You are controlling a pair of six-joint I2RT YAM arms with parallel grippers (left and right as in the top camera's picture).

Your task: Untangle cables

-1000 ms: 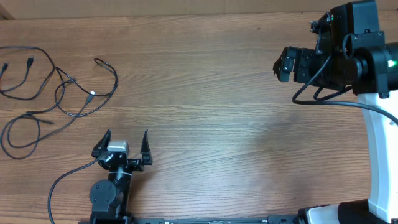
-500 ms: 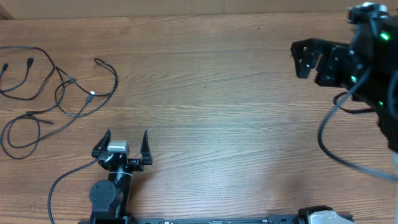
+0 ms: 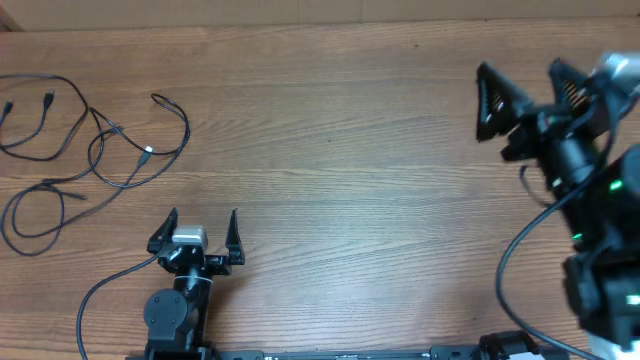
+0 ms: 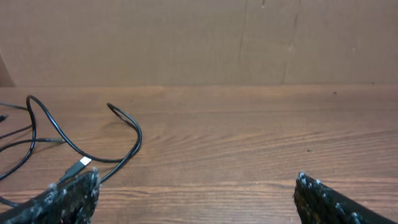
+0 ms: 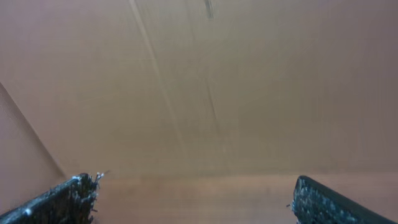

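The cables (image 3: 95, 150) lie as loose thin black loops with small plug ends, one silver-tipped, at the far left of the wooden table (image 3: 330, 190). They also show in the left wrist view (image 4: 74, 143). My left gripper (image 3: 196, 228) is open and empty near the front edge, to the right of and below the cables. My right gripper (image 3: 522, 88) is open and empty, raised at the far right, far from the cables. In the right wrist view the open fingers (image 5: 193, 196) face a blurred brown wall.
A brown cardboard wall (image 4: 199, 43) stands along the table's back edge. The right arm's own thick black cable (image 3: 520, 250) hangs at the right side. The left arm's base and cable (image 3: 120, 290) sit at the front left.
The right arm has swung and turned at the far right, so its gripper now shows open fingers pointing up and left. The left arm and the cables have not moved.
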